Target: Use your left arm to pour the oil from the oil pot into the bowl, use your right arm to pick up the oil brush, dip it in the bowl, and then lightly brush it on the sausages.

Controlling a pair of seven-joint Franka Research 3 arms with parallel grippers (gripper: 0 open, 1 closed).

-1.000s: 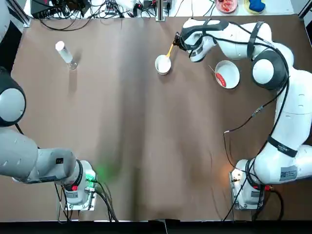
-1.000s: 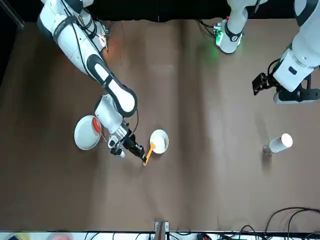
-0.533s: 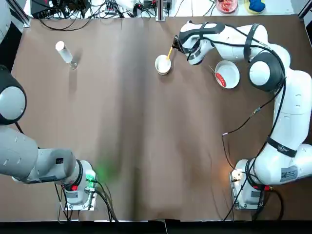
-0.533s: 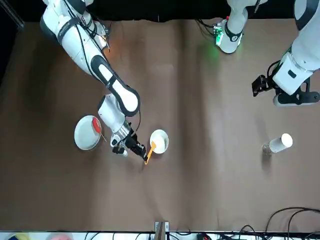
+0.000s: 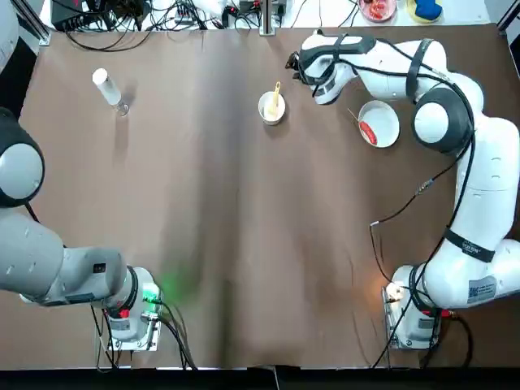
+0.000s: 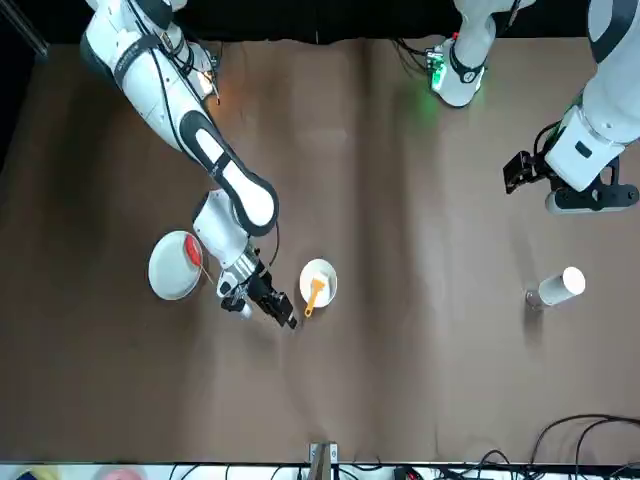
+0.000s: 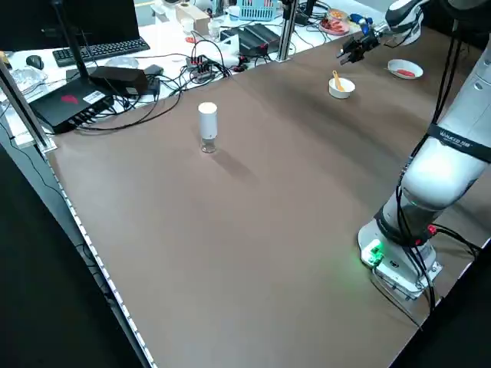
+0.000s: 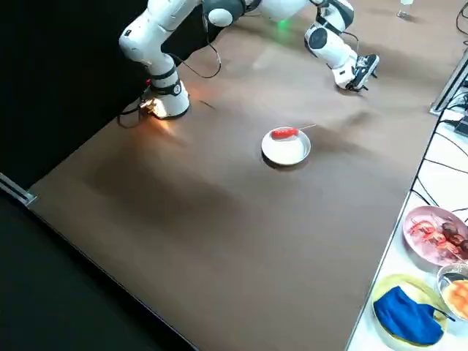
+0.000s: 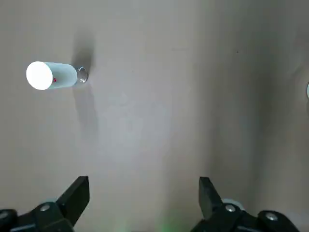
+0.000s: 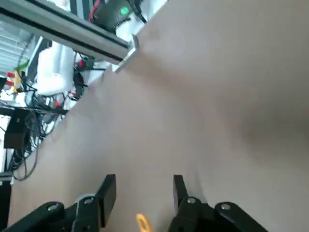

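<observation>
Brown tabletop [image 5: 244,244] held the bowl [image 5: 271,107] with the oil brush [image 5: 275,95] inside; right gripper [image 6: 283,312] and left gripper [image 9: 144,192] both had fingers apart, empty.

A brown counter [image 5: 244,244] — beyond its far edge, a keyboard [image 7: 96,51], a blue basket [image 7: 253,9], tangled cables [image 7: 207,65], a blue cloth [image 8: 407,316] — and a pink plate of food [image 8: 435,234].

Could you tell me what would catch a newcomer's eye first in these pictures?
Probably the yellow oil brush lying in the small white bowl at the table's far side, with the right gripper open just beside it. Next, the red sausage on its plate nearby, and the oil pot standing alone far left.
</observation>
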